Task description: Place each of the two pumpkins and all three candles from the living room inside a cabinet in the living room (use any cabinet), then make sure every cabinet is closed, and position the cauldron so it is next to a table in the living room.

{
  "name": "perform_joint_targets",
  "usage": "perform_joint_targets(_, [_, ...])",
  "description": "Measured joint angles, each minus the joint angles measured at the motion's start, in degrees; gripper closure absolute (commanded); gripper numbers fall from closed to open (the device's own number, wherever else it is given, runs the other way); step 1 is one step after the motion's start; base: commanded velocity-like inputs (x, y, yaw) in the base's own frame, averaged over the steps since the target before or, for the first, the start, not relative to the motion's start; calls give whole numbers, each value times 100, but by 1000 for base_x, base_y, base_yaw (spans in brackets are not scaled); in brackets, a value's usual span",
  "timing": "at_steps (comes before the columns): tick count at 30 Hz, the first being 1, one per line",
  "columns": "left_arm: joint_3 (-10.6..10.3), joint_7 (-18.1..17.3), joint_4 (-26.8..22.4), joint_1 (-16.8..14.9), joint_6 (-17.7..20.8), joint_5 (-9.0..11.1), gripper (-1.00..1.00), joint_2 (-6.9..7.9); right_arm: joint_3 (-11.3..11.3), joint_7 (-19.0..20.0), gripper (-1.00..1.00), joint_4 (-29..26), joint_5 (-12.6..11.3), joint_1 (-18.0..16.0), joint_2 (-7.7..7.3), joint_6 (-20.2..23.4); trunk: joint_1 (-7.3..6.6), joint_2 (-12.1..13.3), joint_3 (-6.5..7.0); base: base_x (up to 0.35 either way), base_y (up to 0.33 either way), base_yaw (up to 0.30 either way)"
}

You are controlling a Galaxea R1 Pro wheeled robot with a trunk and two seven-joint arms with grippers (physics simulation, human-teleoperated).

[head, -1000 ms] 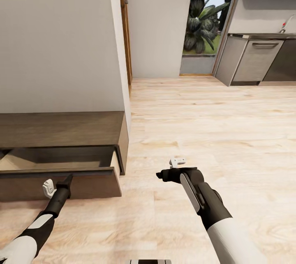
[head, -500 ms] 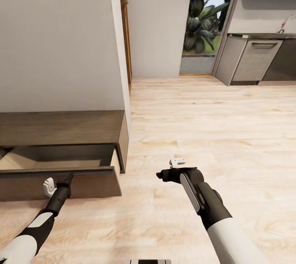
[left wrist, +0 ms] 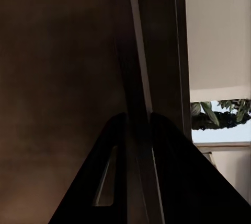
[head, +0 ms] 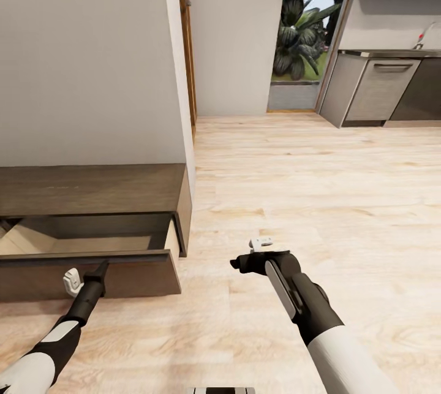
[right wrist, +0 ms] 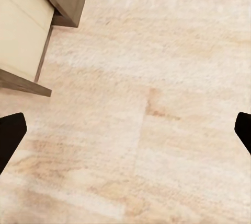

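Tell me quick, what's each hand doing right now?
Left hand: closed on the edge of the cabinet drawer.
Right hand: open, holding nothing.

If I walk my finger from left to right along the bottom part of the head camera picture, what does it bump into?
Left gripper at the edge of the open cabinet drawer → right gripper over the wooden floor.
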Motion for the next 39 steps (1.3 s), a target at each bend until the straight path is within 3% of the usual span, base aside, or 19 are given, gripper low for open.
perform_joint_targets(4, [-4, -7, 6, 0, -2, 0, 100, 2, 4, 0, -100, 0, 0, 0, 1, 0, 0, 0, 0, -35, 0, 0])
perform_joint_targets(7, [-69, 242, -161, 1, 5, -23, 100, 1, 4, 0, -100, 0, 1, 0, 0, 0, 1, 0, 0, -96, 0, 0])
perform_joint_targets(15, [-35, 115, -77, 1, 2, -9, 100, 1, 4, 0, -100, -3, 1, 0, 0, 0, 0, 0, 0, -31, 0, 0])
perform_joint_targets(19, [-83, 310, -204, 2, 8, -28, 100, 1, 4, 0, -100, -1, 1, 0, 0, 0, 1, 0, 0, -100, 0, 0])
perform_joint_targets(23, [-37, 113, -76, 1, 3, -7, 100, 2, 4, 0, -100, -2, 1, 4, 0, 0, 0, 0, 0, -32, 0, 0])
perform_joint_targets(39, [-2, -15, 12, -1, 2, 3, 100, 3, 12, 0, -100, -1, 0, 8, 0, 0, 0, 0, 0, -1, 0, 0])
